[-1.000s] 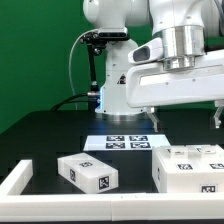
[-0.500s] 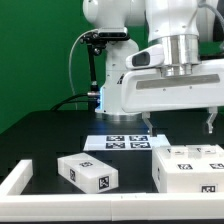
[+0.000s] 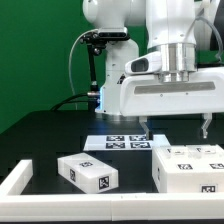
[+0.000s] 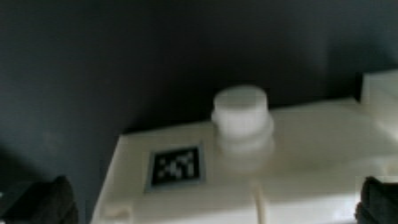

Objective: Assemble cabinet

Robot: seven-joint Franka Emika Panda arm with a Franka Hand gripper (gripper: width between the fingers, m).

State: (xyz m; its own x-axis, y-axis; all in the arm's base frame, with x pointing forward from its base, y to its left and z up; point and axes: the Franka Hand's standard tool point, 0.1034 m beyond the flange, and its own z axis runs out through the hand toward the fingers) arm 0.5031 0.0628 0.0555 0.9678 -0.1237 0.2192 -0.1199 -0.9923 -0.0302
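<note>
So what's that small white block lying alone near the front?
The small white block is boxy and plastic-looking, with square black-and-white tags on its top and end face. It lies flat, turned at an angle, on the black table, apart from the larger cabinet body on the exterior view's right. Only the table touches it.

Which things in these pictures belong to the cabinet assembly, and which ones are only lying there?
Belong to the job:
- cabinet body, with a round peg on it
- smaller tagged piece
- gripper, open over the body

Only lying there:
- marker board
- white edge rail
- robot base
</note>
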